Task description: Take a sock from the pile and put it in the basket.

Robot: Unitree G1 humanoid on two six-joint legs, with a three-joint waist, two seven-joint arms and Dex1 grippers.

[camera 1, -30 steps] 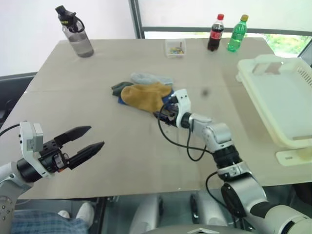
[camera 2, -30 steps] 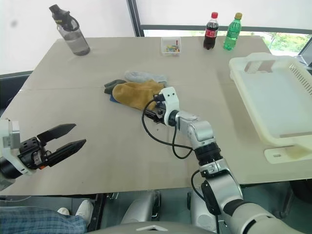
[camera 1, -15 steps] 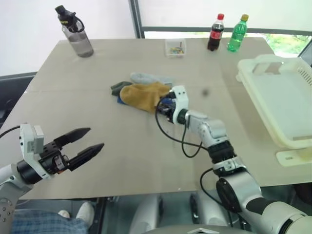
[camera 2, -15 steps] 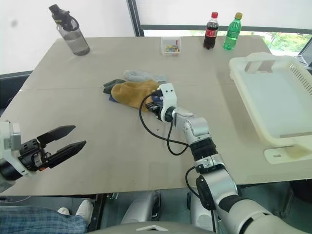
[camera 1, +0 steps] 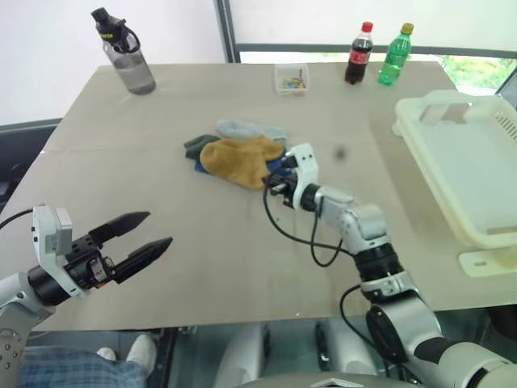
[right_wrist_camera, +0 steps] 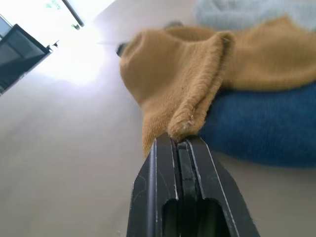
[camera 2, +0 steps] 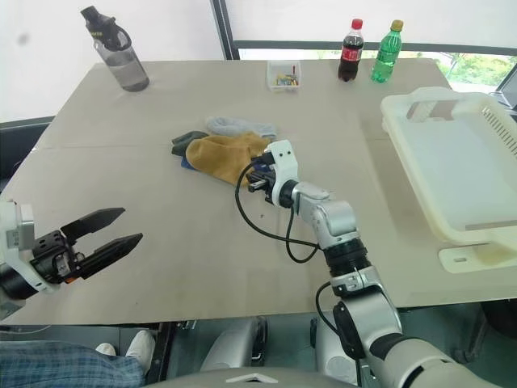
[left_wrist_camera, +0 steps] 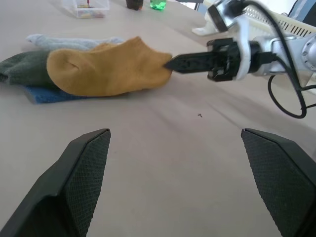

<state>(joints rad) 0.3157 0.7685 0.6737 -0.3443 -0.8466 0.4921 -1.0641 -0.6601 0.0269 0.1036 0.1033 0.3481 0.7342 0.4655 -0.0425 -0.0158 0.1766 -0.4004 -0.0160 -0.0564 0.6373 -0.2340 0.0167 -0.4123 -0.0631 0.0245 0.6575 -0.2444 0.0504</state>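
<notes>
The table (camera 1: 161,242) is carrying everything. The basket (camera 1: 477,218) is overhanging its right edge, partly cut off, its inside looking bare. The pile (camera 1: 234,153) is lying near the middle, its blue and green-grey socks mostly hidden under the mustard sock (left_wrist_camera: 106,69). The right gripper (left_wrist_camera: 170,62) is pinching that sock's edge. The left gripper (camera 1: 157,234) is gaping near the front-left corner. A small clear box (camera 1: 291,78) near the far edge is holding tiny indistinct bits.

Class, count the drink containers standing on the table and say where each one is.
3: a grey water bottle at the far left corner; a cola bottle and a green soda bottle side by side at the far edge, right of the small clear box.
</notes>
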